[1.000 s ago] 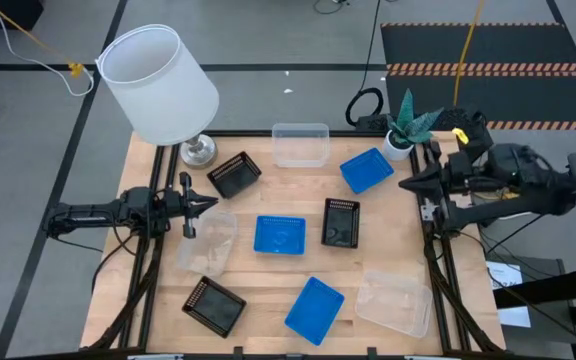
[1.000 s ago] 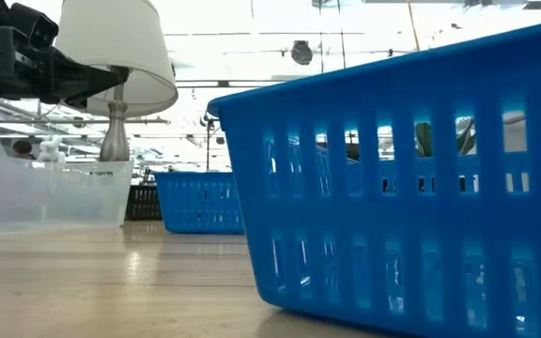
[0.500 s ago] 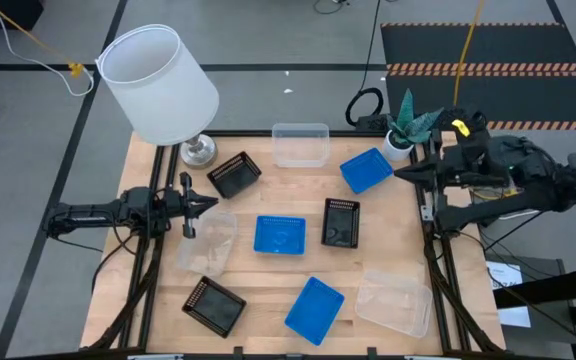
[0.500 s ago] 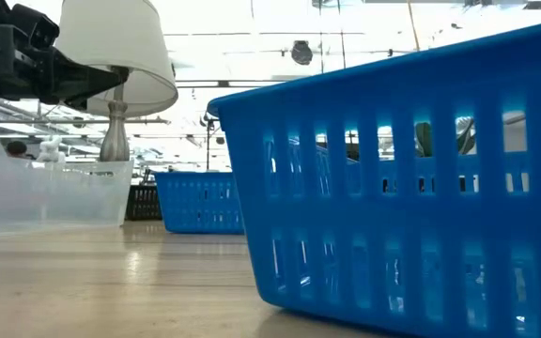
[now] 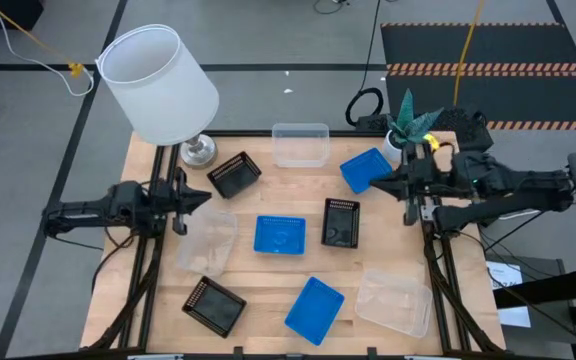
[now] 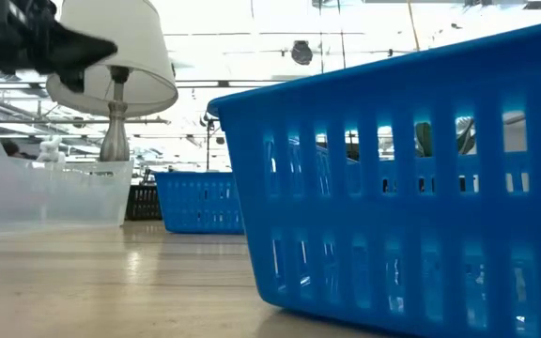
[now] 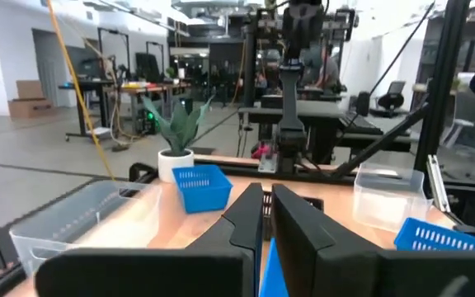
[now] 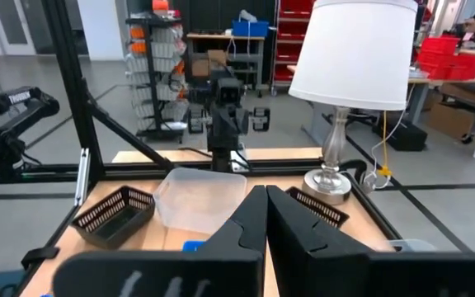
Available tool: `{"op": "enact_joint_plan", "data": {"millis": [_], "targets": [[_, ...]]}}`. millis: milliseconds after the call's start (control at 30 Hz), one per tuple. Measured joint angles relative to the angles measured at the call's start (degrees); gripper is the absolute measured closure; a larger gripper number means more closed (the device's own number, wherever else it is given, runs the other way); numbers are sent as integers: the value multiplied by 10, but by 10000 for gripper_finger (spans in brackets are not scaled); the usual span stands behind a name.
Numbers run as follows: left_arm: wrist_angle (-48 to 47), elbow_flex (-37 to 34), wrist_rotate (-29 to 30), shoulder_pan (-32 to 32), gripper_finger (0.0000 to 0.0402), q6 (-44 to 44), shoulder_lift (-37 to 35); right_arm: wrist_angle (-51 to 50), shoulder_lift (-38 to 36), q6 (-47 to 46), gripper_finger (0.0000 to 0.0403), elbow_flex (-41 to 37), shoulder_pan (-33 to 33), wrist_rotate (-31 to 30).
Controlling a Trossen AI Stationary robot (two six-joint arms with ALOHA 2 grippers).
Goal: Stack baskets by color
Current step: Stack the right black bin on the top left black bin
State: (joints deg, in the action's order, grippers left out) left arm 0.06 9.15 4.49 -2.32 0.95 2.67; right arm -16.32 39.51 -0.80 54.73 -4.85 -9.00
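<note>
Blue baskets (image 6: 411, 178) fill the low view; overhead, left hand (image 5: 204, 198) and right hand (image 5: 376, 186) both closed, empty.

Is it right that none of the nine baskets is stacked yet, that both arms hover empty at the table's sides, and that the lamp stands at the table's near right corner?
Not quite. The high view shows the lamp at the far left corner of the table, not the near right. The rest holds: the baskets lie apart, unstacked, and the left gripper and right gripper hold nothing.
</note>
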Motion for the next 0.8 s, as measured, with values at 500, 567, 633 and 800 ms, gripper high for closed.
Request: {"op": "enact_joint_plan", "data": {"millis": [500, 567, 633, 800], "targets": [[-258, 418, 0, 30, 369, -57, 272, 71, 0, -15, 403, -77, 0, 0], [-294, 469, 0, 34, 369, -66, 313, 83, 0, -15, 403, -85, 0, 0], [-330, 517, 0, 39, 369, -68, 352, 87, 0, -15, 403, -91, 0, 0], [-426, 626, 10, 51, 369, -81, 443, 88, 3, -14, 403, -91, 0, 0]]}}
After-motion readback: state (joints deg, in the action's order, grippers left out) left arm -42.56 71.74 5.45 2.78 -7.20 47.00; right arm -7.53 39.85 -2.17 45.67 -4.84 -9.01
